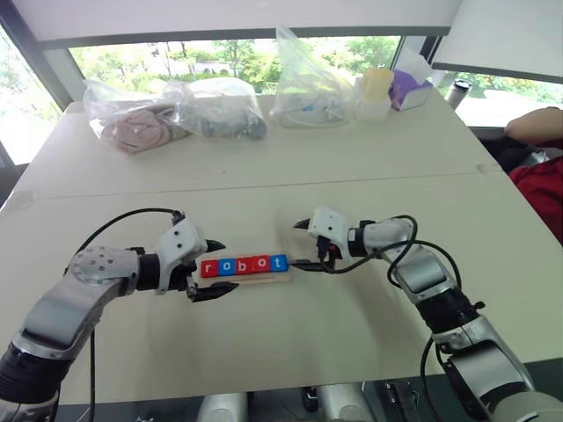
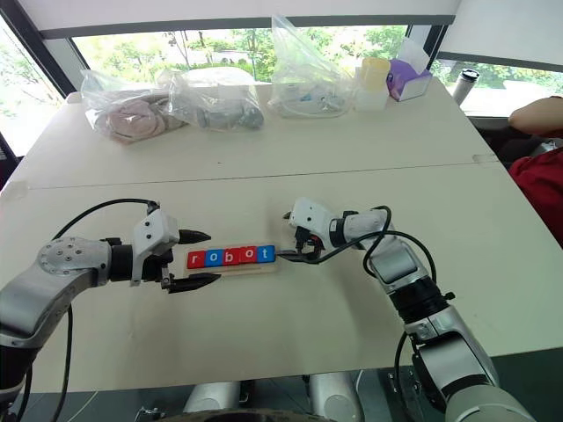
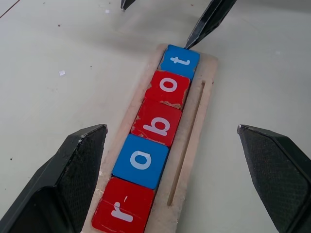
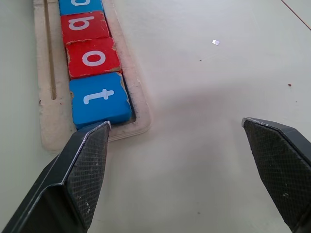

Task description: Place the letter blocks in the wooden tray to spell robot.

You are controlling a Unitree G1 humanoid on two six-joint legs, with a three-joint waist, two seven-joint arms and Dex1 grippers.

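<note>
— Where are the letter blocks (image 1: 244, 265) sitting?

— All five are lying in a row in the wooden tray (image 1: 249, 278), which is resting on the near half of the pale table (image 1: 290, 167), between the two arms. Reading from the robot's left they are spelling r, o, b, o, t: red, blue, red, red, blue. In the left wrist view the red b (image 3: 157, 123) and the red o beside it (image 3: 168, 88) are sitting a little askew, with chipped edges.

— And the grippers?

— The left gripper (image 1: 214, 269) is hovering at the r end of the tray, its two black fingers spread wide, one on either side of that end, gripping nothing. The right gripper (image 1: 301, 243) is hanging at the t end, jaws also spread wide and empty; one of its fingers (image 4: 82, 167) is lying just beside the blue t block (image 4: 99, 99), at the tray's end rim.

— What is lying farther out?

— Along the table's far edge, clear plastic bags (image 1: 176, 110) with bundled contents, a pale container (image 1: 375, 92) and a purple box (image 1: 407, 89). At the right edge, a person's arm and red sleeve (image 1: 541, 176) are showing.
</note>
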